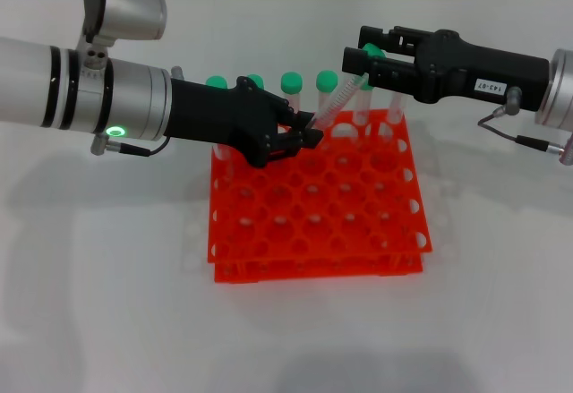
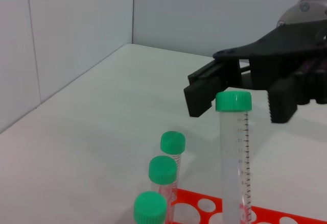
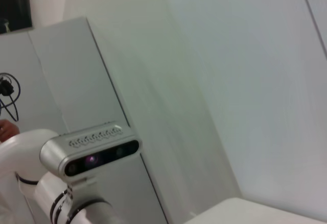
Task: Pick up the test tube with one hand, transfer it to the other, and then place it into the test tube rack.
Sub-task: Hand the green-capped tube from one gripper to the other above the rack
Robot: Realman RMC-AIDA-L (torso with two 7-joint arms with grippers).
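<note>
A white table [image 1: 107,303] carries the scene, with pale walls behind it; the test tube [image 1: 333,106] is in the air above the far part of the test tube rack [image 1: 313,205], tilted, its green cap up toward the right gripper; the left gripper [image 1: 300,135], with the plain black wrist, is clenched on the lower end of the tube; the right gripper [image 1: 365,62], which has a white label on its wrist, is at the cap, its fingers [image 2: 202,92] spread on both sides of it, and I cannot tell if they touch it; other green-capped tubes [image 1: 291,89] stand upright in the far row of the rack.
</note>
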